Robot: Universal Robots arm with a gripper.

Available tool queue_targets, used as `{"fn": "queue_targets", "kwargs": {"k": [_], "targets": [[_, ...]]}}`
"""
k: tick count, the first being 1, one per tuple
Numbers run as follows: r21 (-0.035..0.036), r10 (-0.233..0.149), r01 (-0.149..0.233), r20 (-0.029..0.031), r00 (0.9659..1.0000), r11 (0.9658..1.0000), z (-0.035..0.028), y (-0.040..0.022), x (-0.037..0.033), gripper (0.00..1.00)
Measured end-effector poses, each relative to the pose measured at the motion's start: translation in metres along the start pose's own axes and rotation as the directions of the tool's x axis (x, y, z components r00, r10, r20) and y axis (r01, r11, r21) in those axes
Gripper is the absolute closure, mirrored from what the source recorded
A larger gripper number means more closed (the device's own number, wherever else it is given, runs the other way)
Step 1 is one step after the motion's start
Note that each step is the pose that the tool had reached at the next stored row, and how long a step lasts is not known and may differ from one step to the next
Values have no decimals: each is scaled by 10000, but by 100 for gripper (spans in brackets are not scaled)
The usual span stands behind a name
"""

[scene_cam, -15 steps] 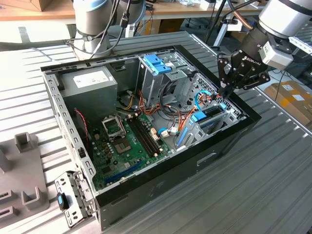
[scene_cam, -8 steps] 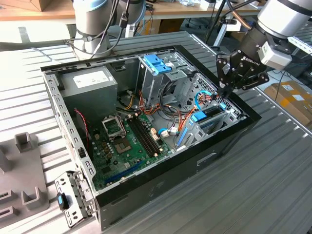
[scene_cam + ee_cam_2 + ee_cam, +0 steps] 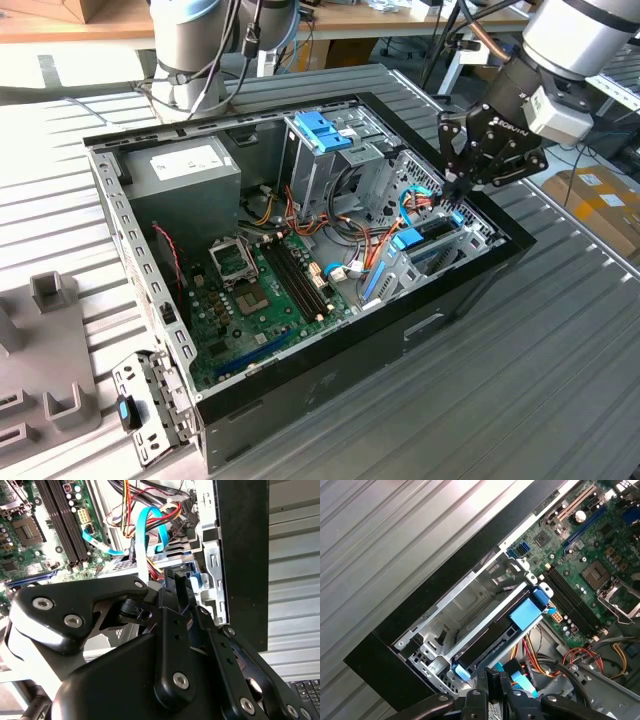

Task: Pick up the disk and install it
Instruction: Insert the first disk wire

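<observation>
The disk (image 3: 487,642) stands on edge in a slot of the silver drive cage (image 3: 470,600) at the front corner of the open computer case (image 3: 330,360). Its dark side shows between blue plastic rails, with a blue pull tab (image 3: 525,614) at one end. My gripper (image 3: 492,676) hangs just above the disk's end beside the light blue cable plugs, fingers drawn together on a cable plug. In the exterior view the gripper (image 3: 453,195) hovers over the same cage (image 3: 440,250) on the case's right side. The second wrist view shows the black fingers (image 3: 176,587) closed over the cage.
A motherboard (image 3: 260,290) covers the case floor, with a grey power supply (image 3: 185,175) at the back. A bare blue bracket (image 3: 322,130) tops the rear cage. Orange and blue cables (image 3: 375,240) run beside the drive cage. A grey fixture block (image 3: 45,350) sits on the exterior view's left.
</observation>
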State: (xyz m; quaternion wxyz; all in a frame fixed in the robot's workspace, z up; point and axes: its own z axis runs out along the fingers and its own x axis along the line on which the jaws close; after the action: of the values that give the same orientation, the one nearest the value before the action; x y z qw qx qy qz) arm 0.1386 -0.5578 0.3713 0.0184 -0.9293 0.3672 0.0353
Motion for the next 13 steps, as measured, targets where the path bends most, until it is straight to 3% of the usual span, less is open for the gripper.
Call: {"fn": "queue_targets", "kwargs": {"k": [8, 13], "targets": [[6, 88, -88, -1, 10000, 10000, 7, 79, -83, 80], [49, 633, -633, -4, 9980, 9980, 9, 82, -88, 80]]}}
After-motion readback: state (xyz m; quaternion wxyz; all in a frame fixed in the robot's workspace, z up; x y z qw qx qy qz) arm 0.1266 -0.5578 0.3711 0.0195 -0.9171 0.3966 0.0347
